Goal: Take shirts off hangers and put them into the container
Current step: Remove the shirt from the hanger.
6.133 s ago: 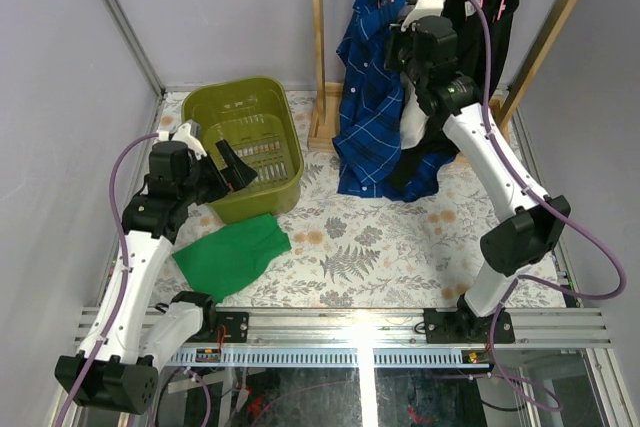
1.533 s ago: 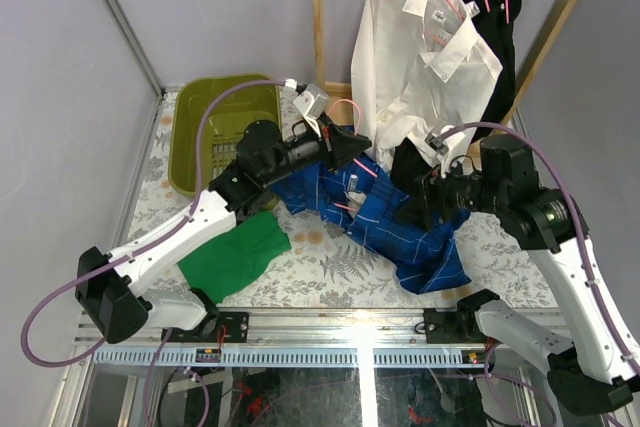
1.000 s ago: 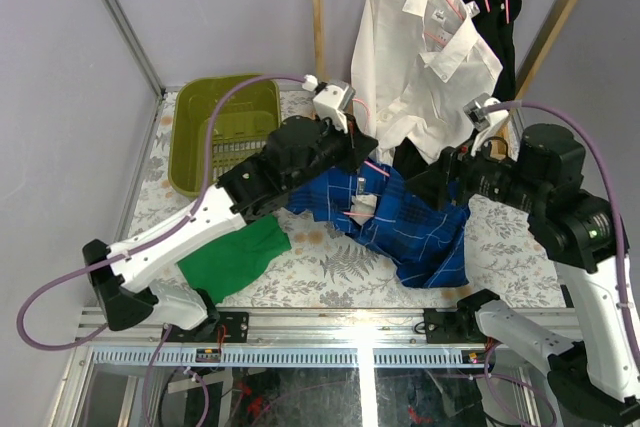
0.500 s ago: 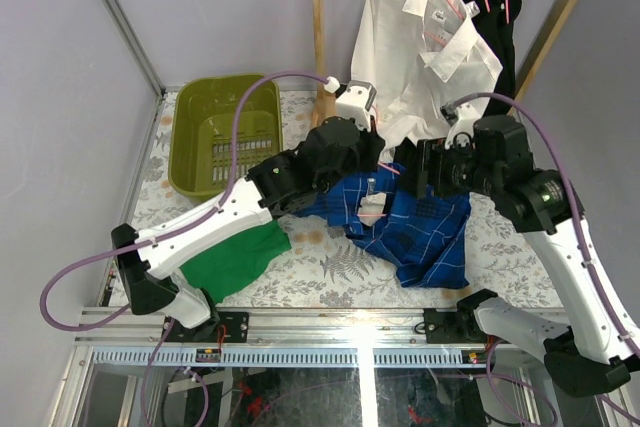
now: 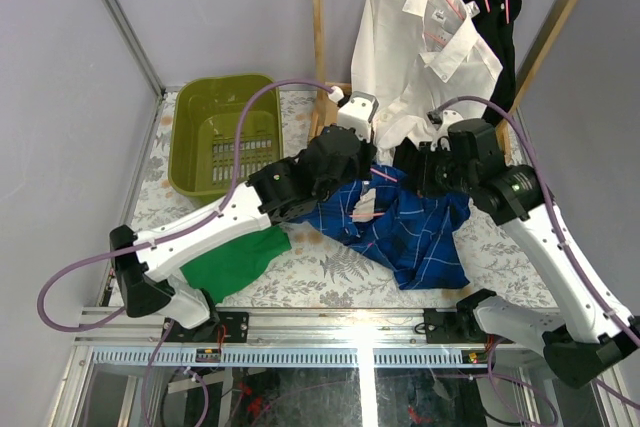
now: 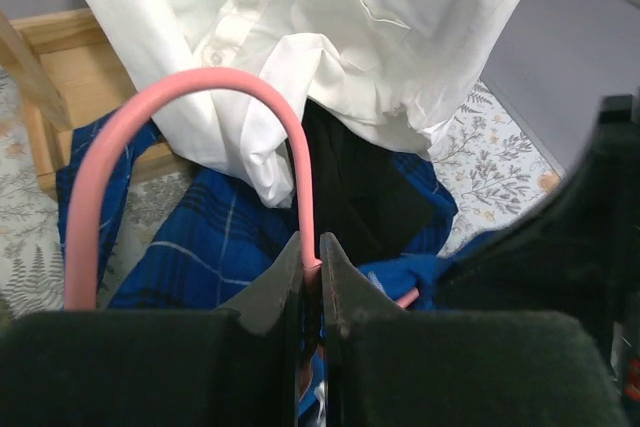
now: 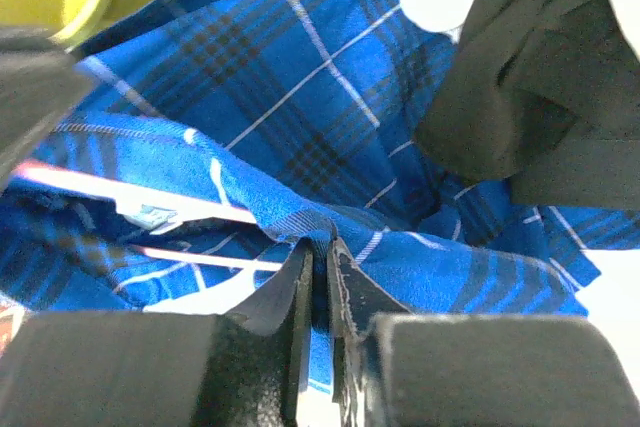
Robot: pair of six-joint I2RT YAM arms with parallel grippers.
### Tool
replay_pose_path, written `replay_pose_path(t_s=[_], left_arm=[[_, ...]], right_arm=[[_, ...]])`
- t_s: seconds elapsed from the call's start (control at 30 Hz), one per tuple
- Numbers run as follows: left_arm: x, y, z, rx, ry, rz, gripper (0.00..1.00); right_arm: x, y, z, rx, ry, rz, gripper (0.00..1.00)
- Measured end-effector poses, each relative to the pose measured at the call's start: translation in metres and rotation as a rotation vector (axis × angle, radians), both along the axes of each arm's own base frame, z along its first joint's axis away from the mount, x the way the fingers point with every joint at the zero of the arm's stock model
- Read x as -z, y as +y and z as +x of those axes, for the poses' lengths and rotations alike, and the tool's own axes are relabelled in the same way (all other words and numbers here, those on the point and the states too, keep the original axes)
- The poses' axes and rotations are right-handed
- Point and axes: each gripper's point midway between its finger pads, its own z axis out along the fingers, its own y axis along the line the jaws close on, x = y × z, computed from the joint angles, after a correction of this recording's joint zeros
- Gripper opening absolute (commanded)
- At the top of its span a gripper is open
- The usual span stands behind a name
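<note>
With the left end effector [image 6: 312, 252] clenched on the pink hanger [image 6: 215, 78] and the right end effector [image 7: 318, 259] pinching the blue shirt [image 7: 300, 97] draped onto the tabletop [image 5: 330, 265], pulling apart risked fabric snagging on the wire.

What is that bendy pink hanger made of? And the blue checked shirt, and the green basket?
The thin pink hanger looks like wire with a smooth matte pink coating: it is slim, evenly round and bent in a neat curve. The blue checked shirt is soft woven cloth: it folds and wrinkles. The olive-green basket looks like moulded plastic, slightly shiny, with cut slots.
</note>
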Motion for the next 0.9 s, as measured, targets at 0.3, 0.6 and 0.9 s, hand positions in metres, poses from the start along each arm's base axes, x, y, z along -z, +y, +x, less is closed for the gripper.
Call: replay_pose_path(t_s=[0.3,0.6,0.9], left_arm=[[-0.006,0.035,-0.012,0.024,-0.082,0.062,0.00],[-0.006,0.087,-0.024,0.042,-0.134,0.035,0.00],[-0.014,0.079,-0.029,0.136,-0.180,0.048,0.00]], right_arm=[[0.006,-0.037,0.030,0.241,-0.062,-0.139,0.02],[0.011,-0.036,0.045,0.271,-0.061,-0.167,0.05],[-0.001,-0.052,0.050,0.335,-0.112,-0.197,0.14]])
